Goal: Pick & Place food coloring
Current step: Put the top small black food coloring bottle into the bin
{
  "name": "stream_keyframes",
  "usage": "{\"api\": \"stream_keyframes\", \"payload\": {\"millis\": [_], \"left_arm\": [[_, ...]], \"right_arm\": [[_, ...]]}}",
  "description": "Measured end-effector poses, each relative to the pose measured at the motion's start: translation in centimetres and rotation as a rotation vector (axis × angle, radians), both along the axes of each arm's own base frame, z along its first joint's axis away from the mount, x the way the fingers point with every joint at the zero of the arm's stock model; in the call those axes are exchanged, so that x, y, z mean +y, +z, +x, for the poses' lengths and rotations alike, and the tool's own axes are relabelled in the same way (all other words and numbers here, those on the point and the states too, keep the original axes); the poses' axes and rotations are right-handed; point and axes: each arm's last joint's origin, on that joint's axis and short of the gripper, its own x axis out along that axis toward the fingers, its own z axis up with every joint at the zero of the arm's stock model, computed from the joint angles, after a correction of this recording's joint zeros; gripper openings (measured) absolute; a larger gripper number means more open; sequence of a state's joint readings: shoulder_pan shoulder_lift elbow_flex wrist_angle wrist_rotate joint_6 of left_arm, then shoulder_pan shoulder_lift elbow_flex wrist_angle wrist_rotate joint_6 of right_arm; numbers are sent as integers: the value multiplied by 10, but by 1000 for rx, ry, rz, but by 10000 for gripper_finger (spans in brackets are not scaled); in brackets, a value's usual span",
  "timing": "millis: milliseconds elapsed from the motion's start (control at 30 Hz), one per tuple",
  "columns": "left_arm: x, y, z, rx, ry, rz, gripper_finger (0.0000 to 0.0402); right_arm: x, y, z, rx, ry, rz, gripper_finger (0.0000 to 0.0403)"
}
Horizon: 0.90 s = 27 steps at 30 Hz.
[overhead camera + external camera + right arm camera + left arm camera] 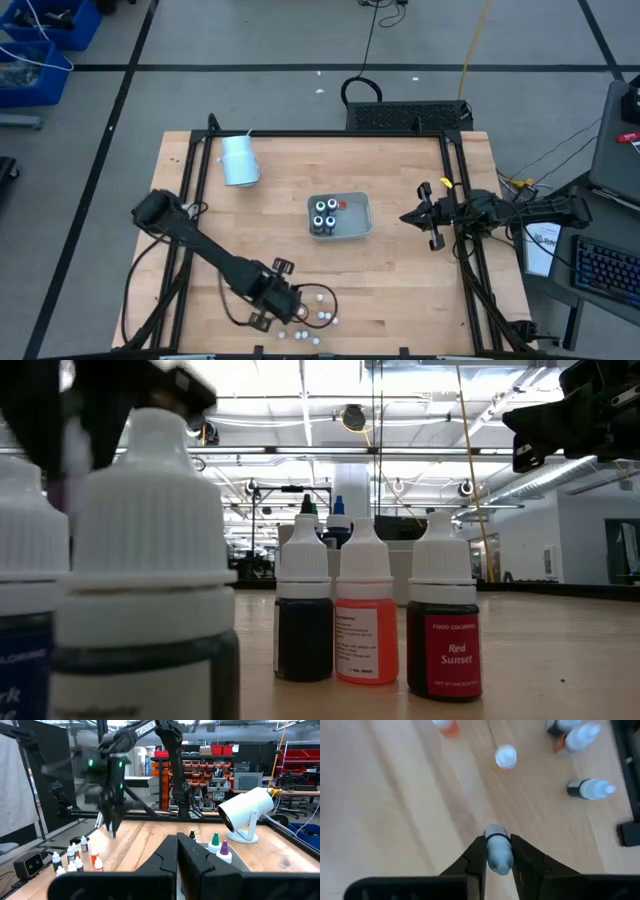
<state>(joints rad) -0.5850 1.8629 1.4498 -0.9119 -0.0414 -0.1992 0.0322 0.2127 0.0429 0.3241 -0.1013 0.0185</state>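
We see the left end effector [297, 306] low over the counter [400, 270] near its front edge, its two fingers [476, 857] pressed against either side of one small white-capped food coloring bottle [498, 854], clamped on it. Around it, more food coloring bottles [318, 318] stand scattered on the wood along the front edge, all of them upright. In the low view three of them stand together: a dark bottle [304, 613], an orange bottle [366, 615] and a red bottle [444, 618], each with a white cap.

Near the middle of the counter sits a clear tray [356, 229] with bottles with colored caps inside it. A pale cylindrical lamp-like device stands toward the back left corner.

The right end effector [414, 217] hangs over the right side of the counter, its fingers [170, 855] together with nothing between them.
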Motion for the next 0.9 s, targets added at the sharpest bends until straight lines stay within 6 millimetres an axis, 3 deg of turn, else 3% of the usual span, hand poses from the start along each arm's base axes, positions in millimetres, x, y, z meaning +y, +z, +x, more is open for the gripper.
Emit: {"api": "stream_keyframes", "payload": {"millis": [200,333,567,767,900], "left_arm": [[26,66,-27,-255,-53,14,66],[59,81,-56,-422,-33,-75,66],[114,51,-117,-648,117,-241,66],[135,25,-155,-769,200,-311,66],[142,5,-169,-801,257,-391,66]], "right_arm": [[0,0,0,0,0,0,0],[0,0,0,0,0,0,0],[0,0,0,0,0,0,0],[0,0,0,0,0,0,0],[0,0,0,0,0,0,0]]}}
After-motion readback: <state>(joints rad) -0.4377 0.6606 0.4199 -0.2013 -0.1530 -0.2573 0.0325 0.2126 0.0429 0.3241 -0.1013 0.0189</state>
